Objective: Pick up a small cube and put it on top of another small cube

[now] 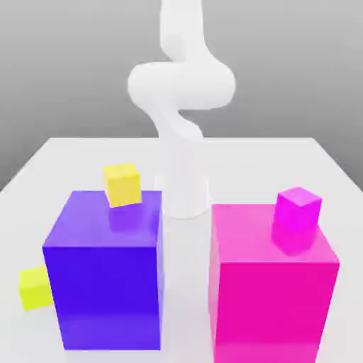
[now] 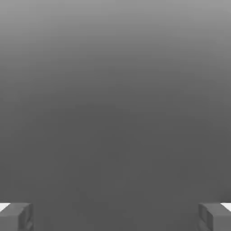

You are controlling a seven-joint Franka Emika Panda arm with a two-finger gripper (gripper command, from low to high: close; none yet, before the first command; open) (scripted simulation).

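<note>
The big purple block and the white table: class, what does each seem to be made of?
Purple block: looks like smooth, glossy plastic; its top mirrors the small yellow cube on it. Table: plain matt white, no grain; material unclear.

A flat white table carries everything. Taking its centre as the dial in the exterior view, a big glossy violet-blue block stands at seven o'clock and a big glossy magenta block at five. A small greenish lemon-yellow cube lies at eight o'clock, just beside the violet-blue block.
</note>
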